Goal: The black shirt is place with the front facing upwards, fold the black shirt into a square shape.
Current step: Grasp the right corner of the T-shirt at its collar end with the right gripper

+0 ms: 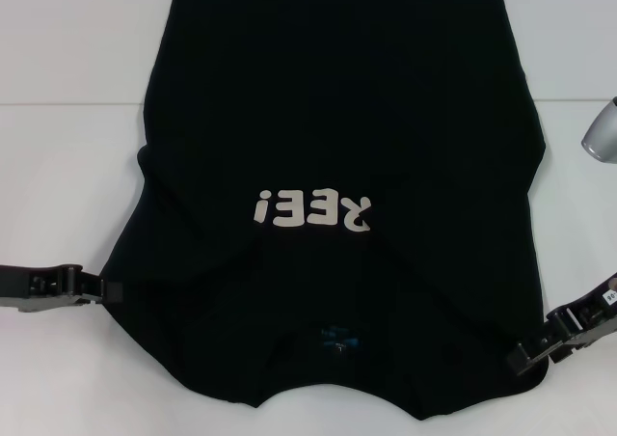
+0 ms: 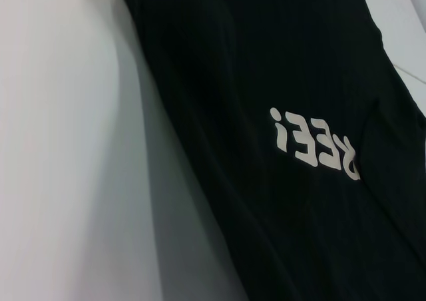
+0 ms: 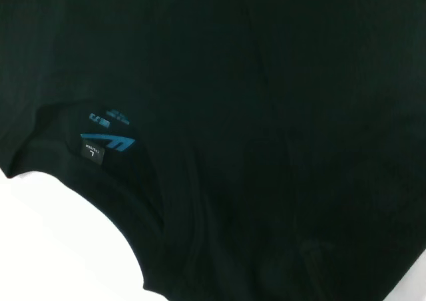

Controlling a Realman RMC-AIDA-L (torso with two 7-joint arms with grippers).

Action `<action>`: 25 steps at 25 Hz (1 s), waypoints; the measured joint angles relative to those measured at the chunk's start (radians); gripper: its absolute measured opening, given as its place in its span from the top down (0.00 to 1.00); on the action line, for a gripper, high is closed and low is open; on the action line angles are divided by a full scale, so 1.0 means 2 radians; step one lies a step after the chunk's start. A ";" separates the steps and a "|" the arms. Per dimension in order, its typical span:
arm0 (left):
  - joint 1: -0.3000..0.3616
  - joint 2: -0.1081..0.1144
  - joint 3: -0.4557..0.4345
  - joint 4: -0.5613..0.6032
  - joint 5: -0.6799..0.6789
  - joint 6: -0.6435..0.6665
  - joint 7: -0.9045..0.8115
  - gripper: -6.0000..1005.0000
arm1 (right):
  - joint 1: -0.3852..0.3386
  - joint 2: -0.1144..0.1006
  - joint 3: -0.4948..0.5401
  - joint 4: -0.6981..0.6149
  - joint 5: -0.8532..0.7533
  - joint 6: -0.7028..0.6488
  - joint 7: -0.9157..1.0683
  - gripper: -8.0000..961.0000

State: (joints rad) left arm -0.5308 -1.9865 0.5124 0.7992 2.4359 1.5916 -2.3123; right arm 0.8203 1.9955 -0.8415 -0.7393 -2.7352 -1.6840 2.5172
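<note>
Across the white desk [image 1: 58,166], toward its near edge: black shirt [image 1: 337,98], lettering up, sleeves already tucked inward (lengthwise folds apparently remaining). Left gripper [image 1: 104,290] touching its left edge, right gripper [image 1: 521,357] at the near-right corner; grip of either impossible to tell.

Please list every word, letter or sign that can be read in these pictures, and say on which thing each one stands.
"REE!": off-white chest print on the black shirt, seen upside down; any letter before the "R" is hidden by a fold.
"L": small size tag inside the neck.
Blue neck label print: too blurred to read.
</note>
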 joint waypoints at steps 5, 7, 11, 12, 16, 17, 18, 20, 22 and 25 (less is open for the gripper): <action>-0.001 0.000 0.000 0.000 0.000 0.000 0.001 0.94 | 0.002 0.001 -0.003 0.000 0.000 0.000 0.003 0.29; -0.001 0.000 0.000 0.000 0.000 0.000 0.001 0.94 | 0.003 0.002 -0.008 0.000 0.000 0.000 0.006 0.29; -0.003 0.001 0.000 0.000 0.000 0.000 0.002 0.94 | 0.005 0.002 -0.035 0.000 -0.003 0.001 0.021 0.31; -0.003 0.001 0.000 0.000 -0.001 0.000 0.003 0.94 | 0.007 0.003 -0.040 0.000 -0.004 0.003 0.023 0.31; -0.001 0.002 0.000 0.000 -0.006 0.000 0.004 0.94 | 0.010 0.005 -0.045 -0.002 -0.006 0.004 0.026 0.44; -0.001 0.002 -0.001 0.000 -0.006 0.000 0.005 0.94 | 0.010 0.005 -0.046 -0.004 -0.006 0.004 0.026 0.47; -0.001 0.002 -0.001 0.000 -0.006 0.000 0.005 0.94 | 0.011 0.005 -0.048 -0.004 -0.006 0.004 0.026 0.50; -0.001 0.002 -0.002 0.000 -0.007 0.000 0.007 0.94 | 0.013 0.005 -0.050 -0.004 -0.008 0.004 0.026 0.56; -0.001 0.002 -0.003 0.000 -0.007 0.000 0.009 0.94 | 0.015 0.005 -0.051 -0.003 -0.016 0.004 0.026 0.65; -0.001 0.002 -0.004 0.000 -0.007 0.000 0.011 0.94 | 0.019 0.007 -0.051 -0.002 -0.029 0.005 0.027 0.78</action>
State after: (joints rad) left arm -0.5323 -1.9833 0.5045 0.7992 2.4221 1.5907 -2.2901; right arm 0.8575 2.0091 -0.9431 -0.7430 -2.7942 -1.6733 2.5705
